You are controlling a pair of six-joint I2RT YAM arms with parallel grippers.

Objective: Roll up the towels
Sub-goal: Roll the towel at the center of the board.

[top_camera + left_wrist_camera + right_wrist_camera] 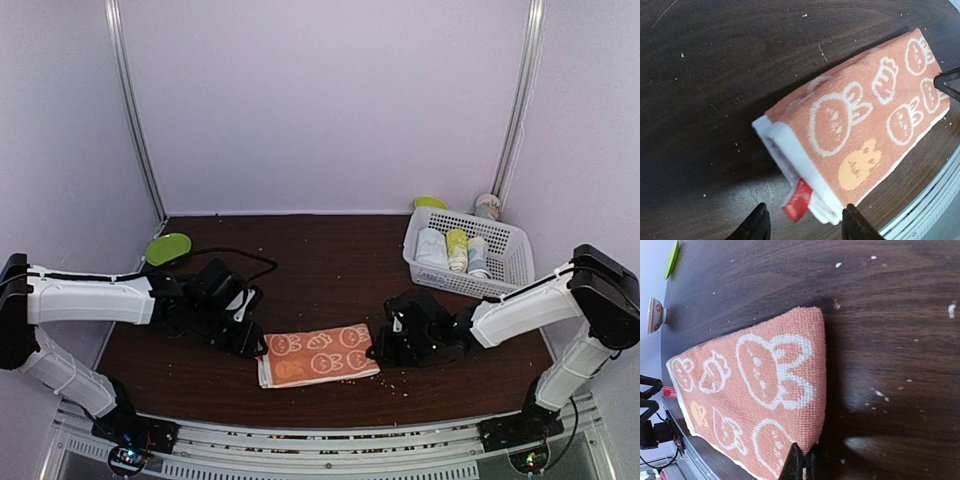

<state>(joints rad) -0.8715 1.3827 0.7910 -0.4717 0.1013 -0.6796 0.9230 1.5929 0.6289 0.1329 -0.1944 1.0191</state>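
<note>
Item: one orange terry towel [318, 355], a flat folded rectangle with cream rabbit motifs and one red tag [797, 200], on the dark wood table [330, 260]. Left gripper [805, 212]: fingers spread astride its end. Right gripper [802, 467]: fingertips pressed together at the middle of its right edge.

- I'm looking at a dark brown wood-grain tabletop [330, 270]; small white crumbs [838, 264] are scattered across it.
- An orange folded terry towel with cream rabbit patterns [318, 355] lies flat near the front edge, about midway across, with a red tag poking from its left end.
- A white slatted plastic basket [445, 279] sits at the far right.
- A round lime-green plastic lid [168, 248] rests at the far left corner.
- Behind the basket I make out a small patterned bowl [487, 206] and a yellow-green disc [430, 203].
</note>
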